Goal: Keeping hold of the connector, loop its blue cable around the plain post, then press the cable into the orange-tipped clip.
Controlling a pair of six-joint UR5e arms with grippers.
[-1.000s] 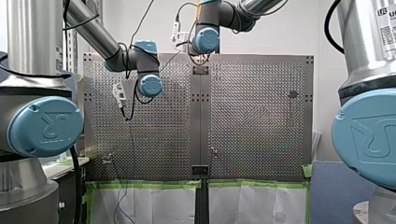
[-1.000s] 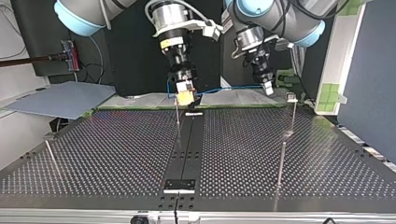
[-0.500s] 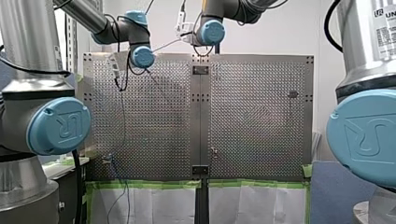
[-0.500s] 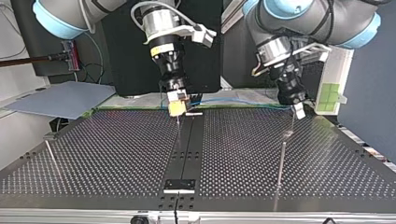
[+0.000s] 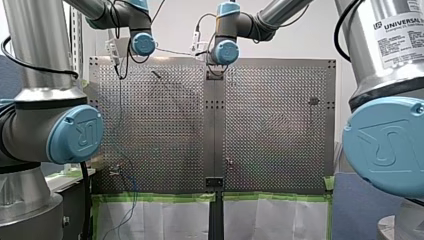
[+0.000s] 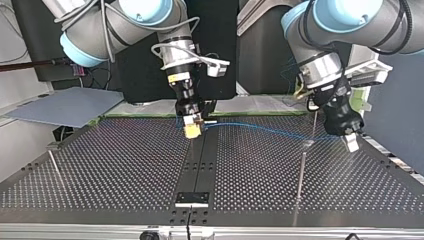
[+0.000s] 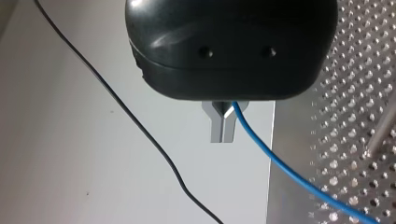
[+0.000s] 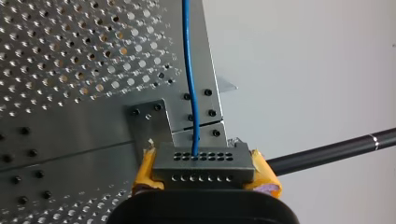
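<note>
Yellow-padded, my right hand clamps the connector; my left hand pinches its taut blue cable.

Blue cable cut off at pic edge

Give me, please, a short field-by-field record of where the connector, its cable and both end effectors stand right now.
right end effector: yellow pads shut on the connector
left end effector: metal fingers closed, with the blue cable running out from between them
blue cable: leaves the connector and stretches above the perforated table from one end effector to the other
posts: thin and upright on the table; no loop of cable visible around any
task stage: connector held, looping not yet done
</note>
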